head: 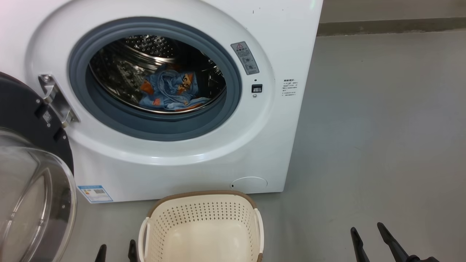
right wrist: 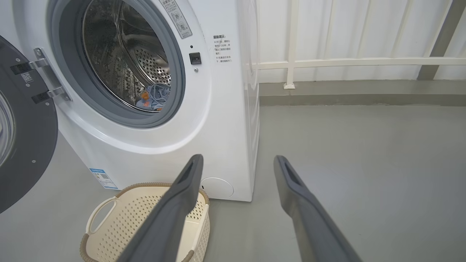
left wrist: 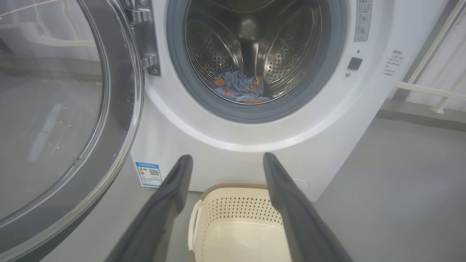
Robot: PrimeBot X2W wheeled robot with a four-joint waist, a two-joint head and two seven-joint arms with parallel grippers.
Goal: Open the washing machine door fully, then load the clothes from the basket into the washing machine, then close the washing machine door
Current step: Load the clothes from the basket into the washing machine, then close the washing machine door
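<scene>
Blue tiger-print fabric, the clothes [head: 171, 91], lies in one bundle low in the steel drum [head: 120, 72] of the washing machine [head: 182, 171]. The basket [head: 204, 214] on the floor [head: 364, 127] in front looks empty (I can make out no cream cloth in either). Moving the clothes to the basket is probably what remains. The washing machine door [head: 25, 109] stands swung out on its hinge [head: 54, 98] at the machine's left, up and left of the left jaws, the nearer pair. The right jaws sit well apart, to the right of the basket. Both pairs stand wide, holding nothing. Count: one door, one basket, one bundle, two pairs of jaws.
</scene>
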